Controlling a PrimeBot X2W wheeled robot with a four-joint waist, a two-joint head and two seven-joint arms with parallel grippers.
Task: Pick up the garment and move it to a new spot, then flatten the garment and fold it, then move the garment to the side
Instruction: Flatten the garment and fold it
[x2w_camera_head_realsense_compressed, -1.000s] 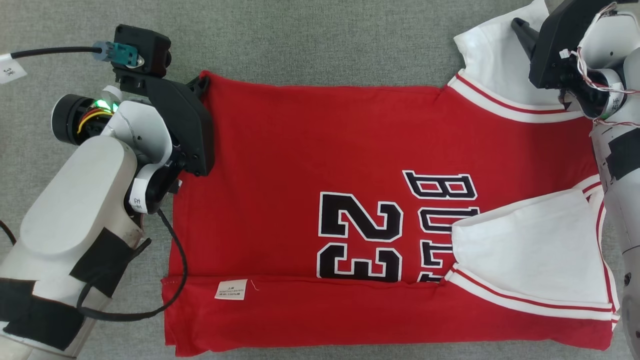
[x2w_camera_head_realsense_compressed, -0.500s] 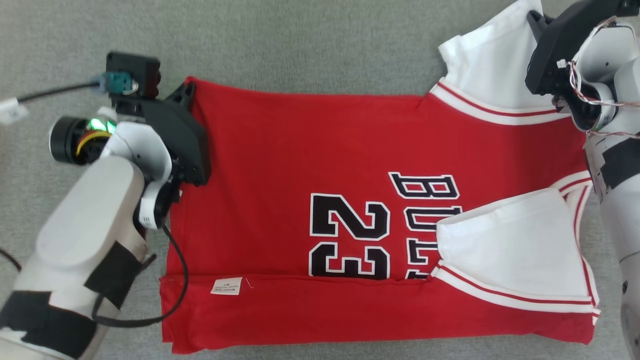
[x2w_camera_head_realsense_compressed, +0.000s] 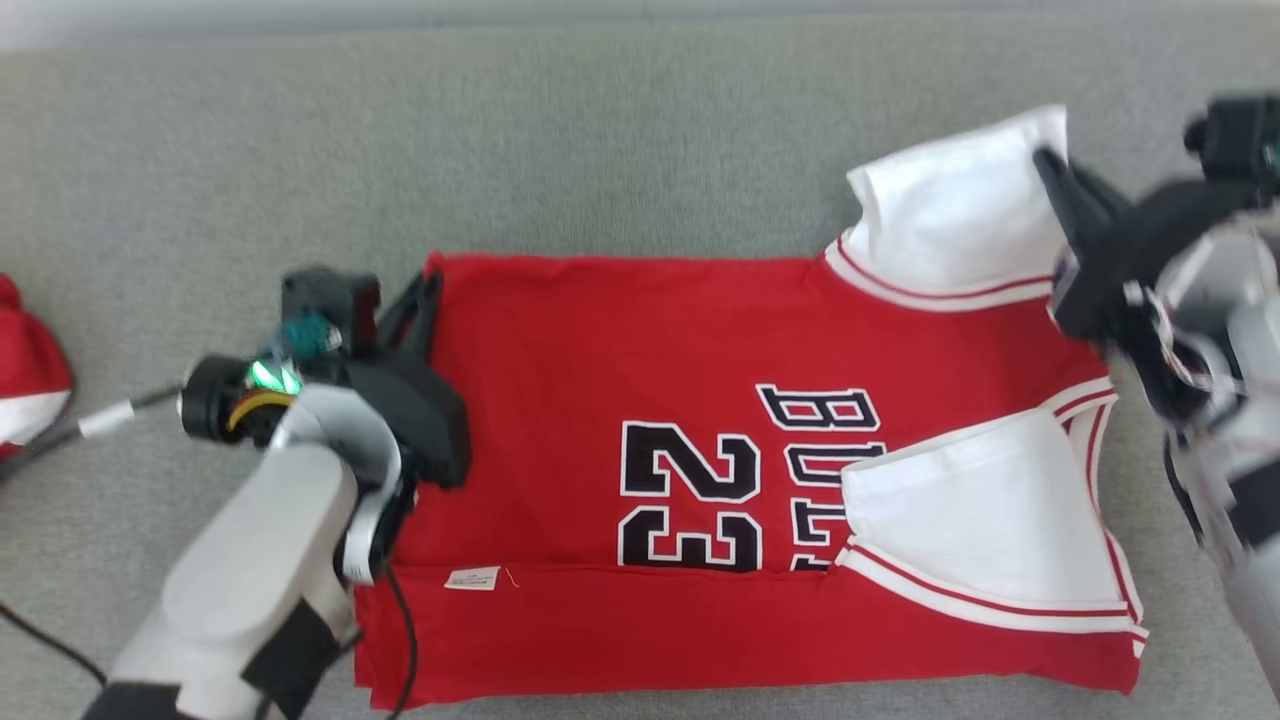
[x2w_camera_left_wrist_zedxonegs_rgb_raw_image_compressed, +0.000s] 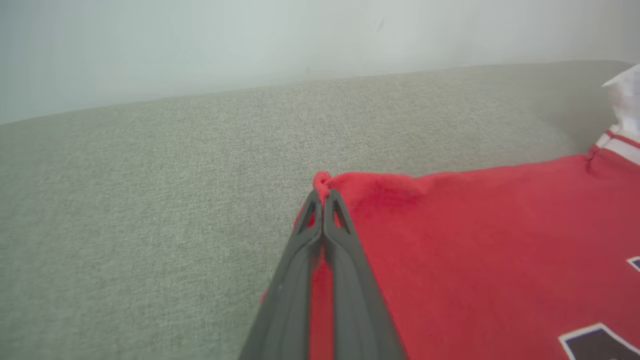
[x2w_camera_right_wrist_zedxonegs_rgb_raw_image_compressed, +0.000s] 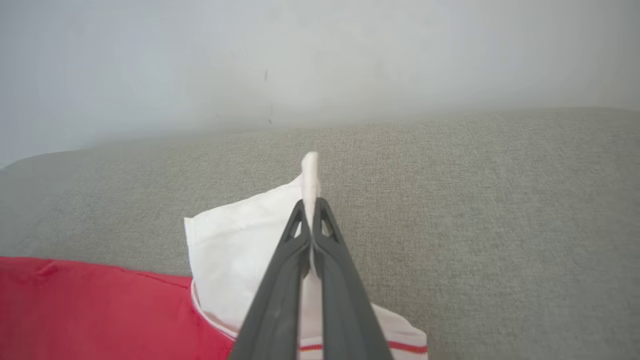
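Note:
The garment (x2w_camera_head_realsense_compressed: 640, 360) is a red jersey with white sleeves and a black "23", lying on the grey cloth surface with its near long edge folded over. My left gripper (x2w_camera_head_realsense_compressed: 432, 278) is shut on the jersey's far left hem corner (x2w_camera_left_wrist_zedxonegs_rgb_raw_image_compressed: 322, 181), the red cloth pinched between the fingertips. My right gripper (x2w_camera_head_realsense_compressed: 1045, 160) is shut on the tip of the far white sleeve (x2w_camera_right_wrist_zedxonegs_rgb_raw_image_compressed: 311, 170), which stands up between its fingers. The near white sleeve (x2w_camera_head_realsense_compressed: 985, 520) lies folded onto the jersey's front.
Another red and white cloth (x2w_camera_head_realsense_compressed: 25, 375) lies at the left edge of the head view. Bare grey surface (x2w_camera_head_realsense_compressed: 500, 160) stretches beyond the jersey to a pale wall (x2w_camera_left_wrist_zedxonegs_rgb_raw_image_compressed: 300, 40). A black cable (x2w_camera_head_realsense_compressed: 400, 640) hangs from my left arm over the jersey's near left corner.
The head camera has tilted, so the whole scene sits lower in the picture. My right gripper has shut on the far white sleeve. My left gripper keeps its hold on the hem corner.

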